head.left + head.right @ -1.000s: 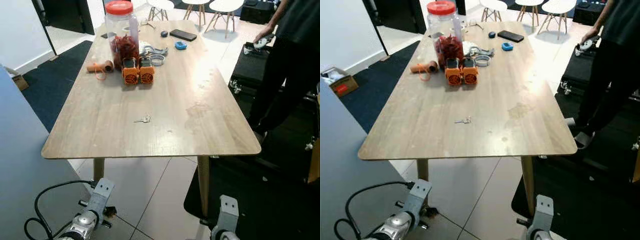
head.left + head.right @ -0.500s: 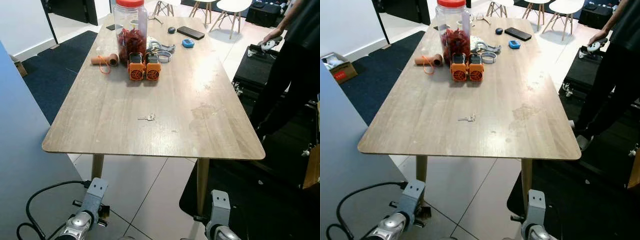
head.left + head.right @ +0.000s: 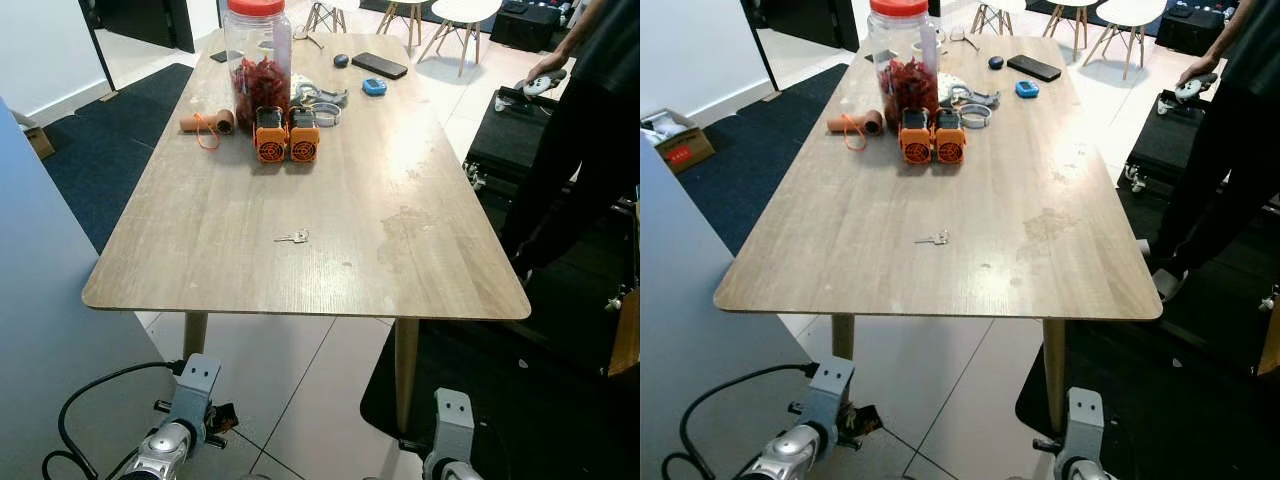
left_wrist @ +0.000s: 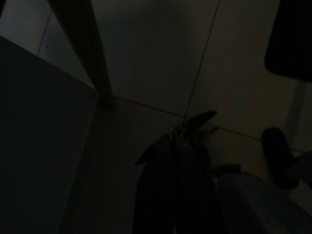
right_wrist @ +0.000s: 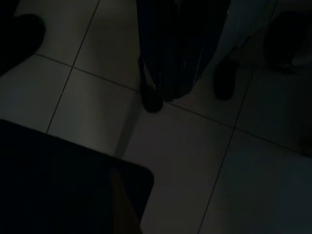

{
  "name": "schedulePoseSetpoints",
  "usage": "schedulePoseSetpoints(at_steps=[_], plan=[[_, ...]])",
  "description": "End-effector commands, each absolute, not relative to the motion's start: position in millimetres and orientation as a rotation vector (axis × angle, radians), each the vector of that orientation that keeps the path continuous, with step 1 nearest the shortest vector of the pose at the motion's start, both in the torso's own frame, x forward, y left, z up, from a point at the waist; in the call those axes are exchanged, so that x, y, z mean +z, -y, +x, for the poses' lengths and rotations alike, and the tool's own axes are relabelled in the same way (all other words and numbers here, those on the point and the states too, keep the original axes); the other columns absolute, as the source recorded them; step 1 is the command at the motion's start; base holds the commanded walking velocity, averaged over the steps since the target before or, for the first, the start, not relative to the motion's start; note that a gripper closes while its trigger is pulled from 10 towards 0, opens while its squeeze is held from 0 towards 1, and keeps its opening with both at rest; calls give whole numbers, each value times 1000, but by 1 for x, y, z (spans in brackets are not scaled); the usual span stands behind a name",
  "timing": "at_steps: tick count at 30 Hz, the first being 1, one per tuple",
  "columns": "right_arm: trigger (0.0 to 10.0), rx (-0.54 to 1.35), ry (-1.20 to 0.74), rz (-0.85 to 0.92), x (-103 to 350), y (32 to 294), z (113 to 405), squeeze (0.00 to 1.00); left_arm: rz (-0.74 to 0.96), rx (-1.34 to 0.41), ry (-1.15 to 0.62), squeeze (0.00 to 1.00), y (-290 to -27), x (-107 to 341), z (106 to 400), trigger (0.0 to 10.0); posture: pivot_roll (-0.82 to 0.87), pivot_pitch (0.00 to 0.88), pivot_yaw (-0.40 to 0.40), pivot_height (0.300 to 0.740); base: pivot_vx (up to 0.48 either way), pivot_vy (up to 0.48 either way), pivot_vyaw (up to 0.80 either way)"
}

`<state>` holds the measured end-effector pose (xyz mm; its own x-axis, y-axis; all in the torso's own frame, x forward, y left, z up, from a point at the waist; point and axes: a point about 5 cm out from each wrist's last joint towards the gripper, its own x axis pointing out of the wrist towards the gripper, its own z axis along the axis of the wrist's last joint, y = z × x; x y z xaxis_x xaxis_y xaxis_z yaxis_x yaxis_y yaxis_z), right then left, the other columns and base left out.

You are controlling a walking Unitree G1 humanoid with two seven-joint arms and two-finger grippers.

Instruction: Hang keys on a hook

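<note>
A small silver set of keys (image 3: 293, 237) lies flat on the wooden table (image 3: 200, 270), near the middle of its front half, well ahead of both arms. My left arm (image 3: 186, 420) hangs low beside the table's front left leg, over the tiled floor. My right arm (image 3: 453, 440) hangs low in front of the table's front right leg. Both wrist views are very dark. The left gripper (image 4: 187, 129) points down at floor tiles beside a table leg. The right gripper (image 5: 156, 95) points down at floor tiles too.
At the table's far end stand a red-lidded jar (image 3: 259, 60), two orange blocks (image 3: 287, 135), a cardboard roll (image 3: 205, 123), tape rolls, a phone (image 3: 379, 65) and small items. A person in dark clothes (image 3: 580, 130) stands at the right with a controller. A grey panel (image 3: 40, 330) stands at my left.
The camera has moved a little closer to the table and tilted, so the whole picture shifted. The keys and other things on the table have stayed put.
</note>
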<state>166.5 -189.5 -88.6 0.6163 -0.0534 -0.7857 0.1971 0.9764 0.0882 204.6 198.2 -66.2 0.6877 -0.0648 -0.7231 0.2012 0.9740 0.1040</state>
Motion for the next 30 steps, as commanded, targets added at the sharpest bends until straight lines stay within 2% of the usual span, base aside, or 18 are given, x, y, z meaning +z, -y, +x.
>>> schedulePoseSetpoints(at_steps=[1,10,30], plan=[[10000,-163,-889,172,-89,191,164,0,177,-151,-808,0,-195,-67,205,10000,91,33,-40,740,0,0,0],[10000,-136,-898,223,-90,187,163,0,180,-155,-810,0,-197,-68,203,10000,94,24,-39,740,0,0,0],[10000,-144,-909,218,-91,188,160,0,181,-150,-817,0,-197,-69,201,10000,94,25,-38,740,0,0,0]])
